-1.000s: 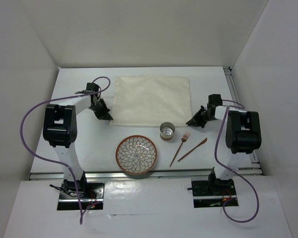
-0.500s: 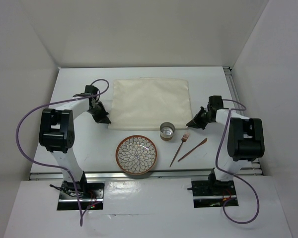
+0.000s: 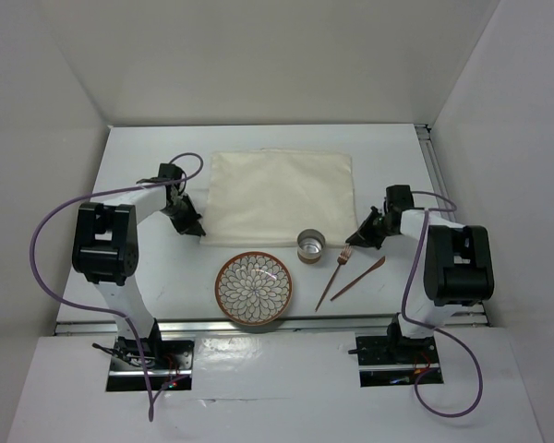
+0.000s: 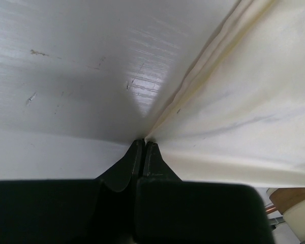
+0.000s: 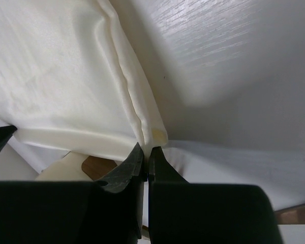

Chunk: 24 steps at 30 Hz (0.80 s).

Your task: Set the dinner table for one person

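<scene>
A cream cloth mat [image 3: 282,192] lies on the white dinner table [image 3: 148,268]. My left gripper [image 3: 199,231] is shut on the mat's near left corner [image 4: 148,136]. My right gripper [image 3: 353,241] is shut on the mat's near right corner [image 5: 155,136]. Both corners are lifted a little off the tabletop. A patterned bowl [image 3: 253,288], a small metal cup [image 3: 310,245], a copper fork [image 3: 334,276] and a copper knife [image 3: 358,278] sit near the front edge.
Aluminium rails run along the table's front edge [image 3: 286,321] and right edge [image 3: 436,175]. White walls enclose the table at the back and sides. A purple cable [image 3: 51,221] loops beside the left arm.
Both grippers have moved toward the near edge with the mat's corners in them, and the mat has slid nearer with them. The right gripper now sits close to the cup and fork.
</scene>
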### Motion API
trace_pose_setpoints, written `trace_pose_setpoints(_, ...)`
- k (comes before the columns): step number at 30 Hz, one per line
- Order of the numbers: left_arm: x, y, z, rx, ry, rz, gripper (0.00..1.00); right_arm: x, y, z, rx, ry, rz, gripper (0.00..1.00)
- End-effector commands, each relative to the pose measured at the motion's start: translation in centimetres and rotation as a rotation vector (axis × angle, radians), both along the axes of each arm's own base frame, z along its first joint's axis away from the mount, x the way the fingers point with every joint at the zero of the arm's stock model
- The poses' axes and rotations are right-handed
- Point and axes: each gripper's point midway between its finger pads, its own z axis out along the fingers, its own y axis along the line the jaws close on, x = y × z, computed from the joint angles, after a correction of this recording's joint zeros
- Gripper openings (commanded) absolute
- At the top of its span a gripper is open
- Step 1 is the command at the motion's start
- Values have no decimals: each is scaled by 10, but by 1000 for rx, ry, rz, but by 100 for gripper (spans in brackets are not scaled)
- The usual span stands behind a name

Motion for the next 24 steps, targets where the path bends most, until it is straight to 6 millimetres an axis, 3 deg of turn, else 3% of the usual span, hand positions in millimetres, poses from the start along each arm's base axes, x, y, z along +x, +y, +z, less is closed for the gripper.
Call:
trace_pose_setpoints(1,-3,25,5,117,-18,7,5,-6,-14,4,-112,-19,3,0)
trace_pose_setpoints(2,-2,25,9,117,-30,8,5,-6,-15,3,-120,-19,0,0)
trace_pose_setpoints(3,1,25,12,117,-39,8,12,-7,-17,4,-131,-16,-5,0)
trace_pose_setpoints(5,2,29,13,140,-38,6,28,-10,-16,3,-139,-4,1,22)
trace_pose_setpoints(6,3,29,15,140,-38,6,43,-7,-16,5,-140,-13,0,33)
trace_pose_setpoints(8,0,29,15,140,-29,5,48,-5,-18,9,-157,-25,3,51)
trace_pose_setpoints(9,5,29,22,142,-53,-2,57,-2,-21,16,-169,-31,-3,53)
trace_pose_setpoints(11,6,31,27,157,-62,3,61,6,-24,27,-194,-67,12,57)
trace_pose_setpoints(12,9,34,34,171,-77,9,69,17,-26,43,-205,-109,3,57)
trace_pose_setpoints(13,12,36,40,184,-97,4,71,20,-28,51,-220,-121,10,57)
trace_pose_setpoints(14,12,38,46,193,-105,8,83,24,-29,63,-227,-152,17,57)
trace_pose_setpoints(17,20,42,70,217,-159,13,84,41,-30,98,-238,-239,21,67)
trace_pose_setpoints(20,23,50,95,262,-200,14,84,45,-15,127,-260,-313,103,77)
trace_pose_setpoints(21,29,55,113,290,-243,8,86,46,-10,136,-274,-349,141,79)
trace_pose_setpoints(24,27,60,136,321,-268,-1,86,37,26,148,-270,-375,267,87)
